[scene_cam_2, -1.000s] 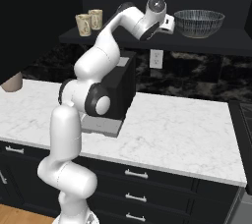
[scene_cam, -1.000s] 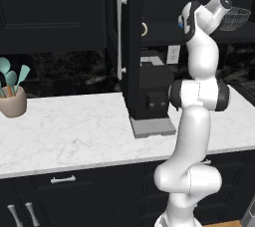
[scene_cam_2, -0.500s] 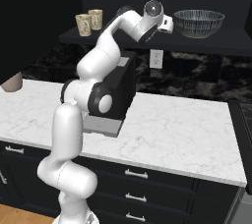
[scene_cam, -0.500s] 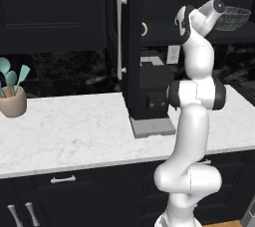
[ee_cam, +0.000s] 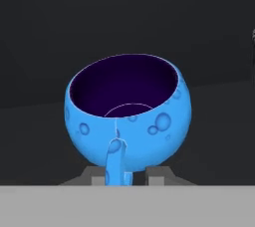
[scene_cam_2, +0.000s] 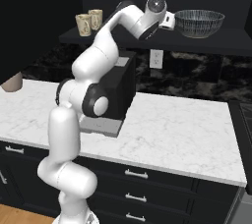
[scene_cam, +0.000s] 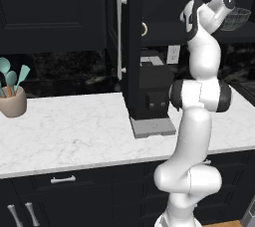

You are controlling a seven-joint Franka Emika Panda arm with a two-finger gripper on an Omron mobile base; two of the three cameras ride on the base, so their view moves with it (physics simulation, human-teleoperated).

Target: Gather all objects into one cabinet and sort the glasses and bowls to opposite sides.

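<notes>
Arm up at cabinet (scene_cam_2: 147, 41) shelf, fingers narrowed round blue cup (ee_cam: 128, 114) handle.
Bowl (scene_cam_2: 199, 22) on shelf right, mugs (scene_cam_2: 89, 21) far left, cup just ahead of gripper (ee_cam: 128, 175). Cup likely light, rigid, glazed so slick; handle's the obvious hold, tips flank it. Arm stretched high, wrist level w/ shelf.

Bright-blue bubble-spotted vessel (ee_cam: 128, 116), dark purple inside
</notes>
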